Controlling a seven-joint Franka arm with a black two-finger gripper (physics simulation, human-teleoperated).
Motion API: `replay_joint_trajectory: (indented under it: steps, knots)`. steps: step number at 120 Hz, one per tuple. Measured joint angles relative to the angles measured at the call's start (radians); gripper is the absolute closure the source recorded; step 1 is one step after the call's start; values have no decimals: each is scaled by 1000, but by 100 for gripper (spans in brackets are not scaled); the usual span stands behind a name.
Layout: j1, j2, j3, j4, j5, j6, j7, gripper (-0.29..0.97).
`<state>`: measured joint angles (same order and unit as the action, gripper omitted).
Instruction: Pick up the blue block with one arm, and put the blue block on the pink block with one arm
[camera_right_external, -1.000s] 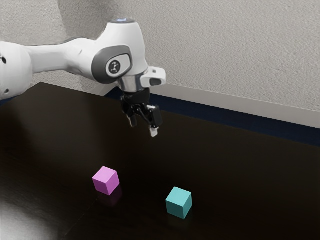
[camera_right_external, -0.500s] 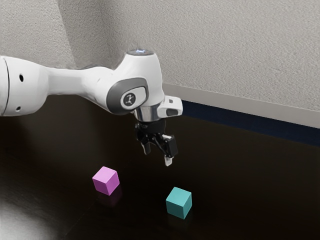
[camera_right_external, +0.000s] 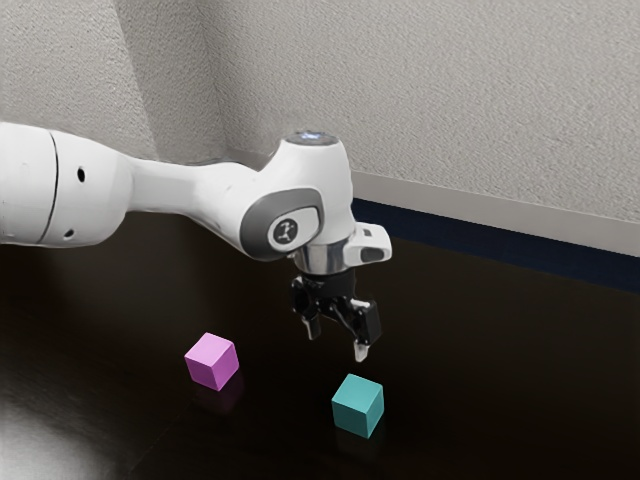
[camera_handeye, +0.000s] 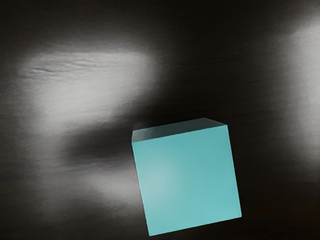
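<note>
The blue block, teal in colour, rests on the dark table in the exterior view. My gripper hangs open just above it, slightly to the exterior view's left, touching nothing. The pink block sits on the table further toward the exterior view's left, well apart from the blue one. In the wrist view the blue block lies right under my hand, its top face showing and turned a little askew.
A grey wall with a pale baseboard runs behind the table. The dark tabletop gleams with soft reflections around the blocks.
My arm has swung toward the exterior view's right and lowered, bringing the open gripper from high above the table down close over the blue block. Both blocks stayed put.
</note>
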<state>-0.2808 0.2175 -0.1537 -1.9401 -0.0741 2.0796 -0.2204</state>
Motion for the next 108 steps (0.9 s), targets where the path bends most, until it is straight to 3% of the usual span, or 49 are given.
replay_joint_trajectory:
  steps: [108]
  knots:
    - [-57,160,20,6,12,96,-93,0]
